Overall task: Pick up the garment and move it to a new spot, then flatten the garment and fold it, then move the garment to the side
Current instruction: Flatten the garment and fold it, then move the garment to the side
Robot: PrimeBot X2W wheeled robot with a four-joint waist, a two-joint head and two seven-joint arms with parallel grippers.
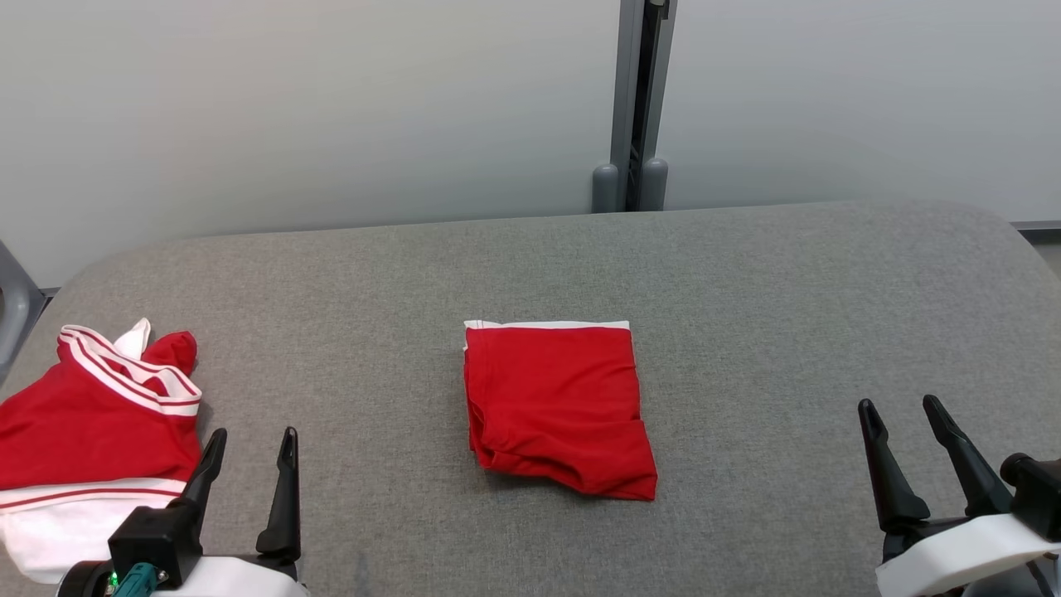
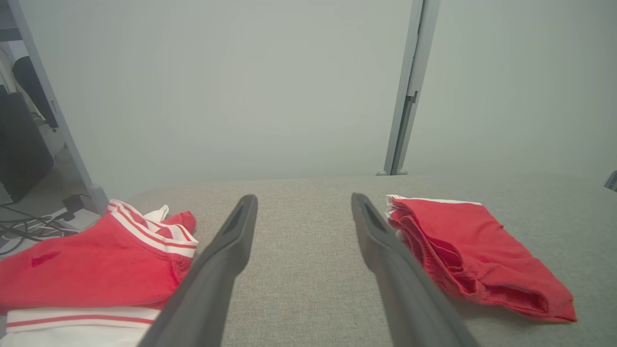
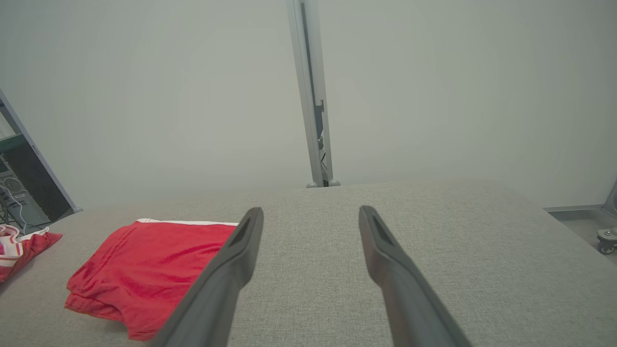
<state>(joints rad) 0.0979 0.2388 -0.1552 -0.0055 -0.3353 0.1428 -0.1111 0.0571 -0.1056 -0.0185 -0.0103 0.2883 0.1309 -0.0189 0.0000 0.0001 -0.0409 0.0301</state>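
**1. Status**
The red folded fabric garment (image 1: 555,406) lies at the centre of the head view on the grey woven-fabric table surface (image 1: 746,282). A white strip runs along its upper edge. Judged from this layout, flattening and folding are complete and the move to the side is not yet done.

**2. Hazards**
- **Partial grasp.** The lower edge of the stack is uneven, with rounded layers and a corner projecting toward the lower right. Fingers closing on the top layer alone would likely peel the fold open on lift.
- **Drag.** The surface is textured. Sliding instead of lifting would probably bunch the bottom layer and skew the stack.
- **Sag.** A lift by 1 gripper at 1 edge would likely let the unsupported side droop and unfold. A pinch from 2 sides through all layers looks safer.
- **Wrong destination.** A loose pile of red-and-white striped fabric garments (image 1: 91,414) occupies the left edge of the frame. Placement against it risks merging the items. The bare area at the right looks the cleaner target.

**3. Gripper state**
- **Left gripper** (image 1: 253,439), lower left of the head view: the 2 fingers stand wide apart with nothing between them. The pile lies just beside its left finger, and contact cannot be confirmed.
- **Right gripper** (image 1: 899,408), lower right of the head view: the fingers are spread to a similar width and hold nothing. It sits over bare surface, well apart from the garment, which appears at the lower left of the right wrist view.
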